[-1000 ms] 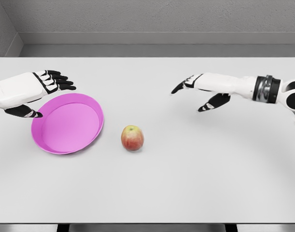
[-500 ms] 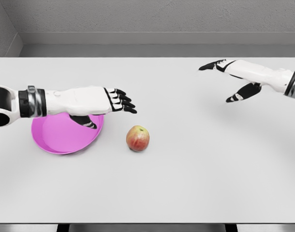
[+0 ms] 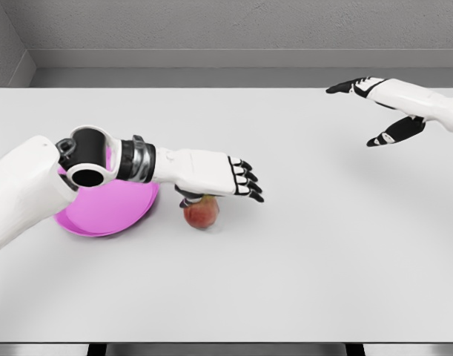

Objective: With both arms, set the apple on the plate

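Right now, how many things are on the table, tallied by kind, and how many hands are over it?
Apple: 1
Plate: 1
Hands: 2, the left hand over the apple, the right hand far right
Total: 4

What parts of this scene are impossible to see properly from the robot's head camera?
- Apple: its top is hidden under the left hand, so any contact or grip cannot be told.
- Pink plate: its far and left parts are covered by the left arm.
- Right hand: its arm is cut off by the right picture edge.
- Table: its legs run past the bottom edge.
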You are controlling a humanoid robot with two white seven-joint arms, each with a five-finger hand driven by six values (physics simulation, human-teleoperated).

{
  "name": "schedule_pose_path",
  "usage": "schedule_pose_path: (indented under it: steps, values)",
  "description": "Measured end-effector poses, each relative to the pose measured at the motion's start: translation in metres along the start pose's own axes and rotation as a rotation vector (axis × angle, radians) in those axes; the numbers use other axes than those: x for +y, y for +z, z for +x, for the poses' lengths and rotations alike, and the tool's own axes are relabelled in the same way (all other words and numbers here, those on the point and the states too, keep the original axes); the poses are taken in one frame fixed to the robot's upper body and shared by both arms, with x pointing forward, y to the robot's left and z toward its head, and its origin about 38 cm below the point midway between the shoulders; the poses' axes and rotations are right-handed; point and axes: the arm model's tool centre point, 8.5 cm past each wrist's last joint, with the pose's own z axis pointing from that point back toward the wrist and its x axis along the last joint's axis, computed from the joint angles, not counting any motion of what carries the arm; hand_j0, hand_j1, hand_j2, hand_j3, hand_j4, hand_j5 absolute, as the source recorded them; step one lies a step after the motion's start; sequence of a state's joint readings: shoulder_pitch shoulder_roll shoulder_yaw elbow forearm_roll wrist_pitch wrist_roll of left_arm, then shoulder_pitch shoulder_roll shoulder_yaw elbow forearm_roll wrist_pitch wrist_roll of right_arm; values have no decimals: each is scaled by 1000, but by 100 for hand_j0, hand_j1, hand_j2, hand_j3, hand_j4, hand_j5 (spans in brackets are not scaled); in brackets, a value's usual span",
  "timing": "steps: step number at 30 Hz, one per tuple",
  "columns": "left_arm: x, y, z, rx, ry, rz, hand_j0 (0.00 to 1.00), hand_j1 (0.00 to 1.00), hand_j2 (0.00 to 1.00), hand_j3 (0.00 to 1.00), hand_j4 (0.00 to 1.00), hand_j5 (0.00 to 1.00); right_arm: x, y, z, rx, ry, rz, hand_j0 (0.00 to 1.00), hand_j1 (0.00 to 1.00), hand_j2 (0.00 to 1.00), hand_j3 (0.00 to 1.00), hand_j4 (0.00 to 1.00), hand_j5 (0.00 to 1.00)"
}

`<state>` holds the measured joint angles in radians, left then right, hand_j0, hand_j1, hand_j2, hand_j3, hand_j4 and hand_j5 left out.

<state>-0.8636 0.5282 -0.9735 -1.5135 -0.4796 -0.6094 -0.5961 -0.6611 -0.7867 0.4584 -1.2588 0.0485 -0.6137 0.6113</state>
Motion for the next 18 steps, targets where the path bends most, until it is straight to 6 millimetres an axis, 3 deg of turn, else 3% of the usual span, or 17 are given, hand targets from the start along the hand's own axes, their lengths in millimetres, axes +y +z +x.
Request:
schedule_pose_path:
  steps: [18]
  values:
    - [-21, -4, 3, -10, 3, -84, 100, 100, 100, 100, 100, 100, -2, 2, 0, 3, 2, -6, 100, 100, 100, 100, 100, 100]
